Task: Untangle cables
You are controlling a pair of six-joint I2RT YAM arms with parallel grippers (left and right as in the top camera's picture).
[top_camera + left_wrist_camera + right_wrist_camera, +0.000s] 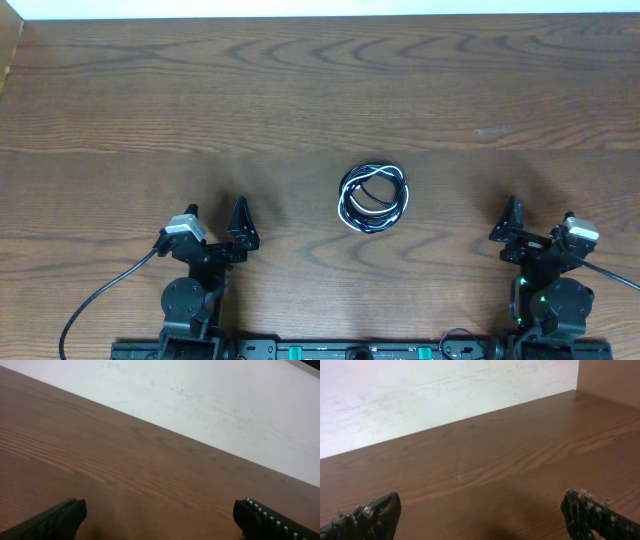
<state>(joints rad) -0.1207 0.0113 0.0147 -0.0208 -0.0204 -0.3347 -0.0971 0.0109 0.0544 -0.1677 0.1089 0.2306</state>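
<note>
Near edge: both arms sit low, their bases cut off by the frame. The left end effector point(160, 507) is spread wide, its ribbed black fingertips point(265, 517) holding nothing. The right end effector point(481, 502) is just as wide and empty, pads scuffed. Farther out on the brown wood-grain tabletop point(300, 90), between them, lie the cables point(373, 197): thin black and white cords in one tight round coil, plugs impossible to pick out. Far edge: a pale strip point(320, 8).

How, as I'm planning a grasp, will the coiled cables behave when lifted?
Probably floppy: the cables lie in thin, loose loops. Likely light, sliding if pushed. Lifting one strand may drag others, since black and white loops overlap.
</note>
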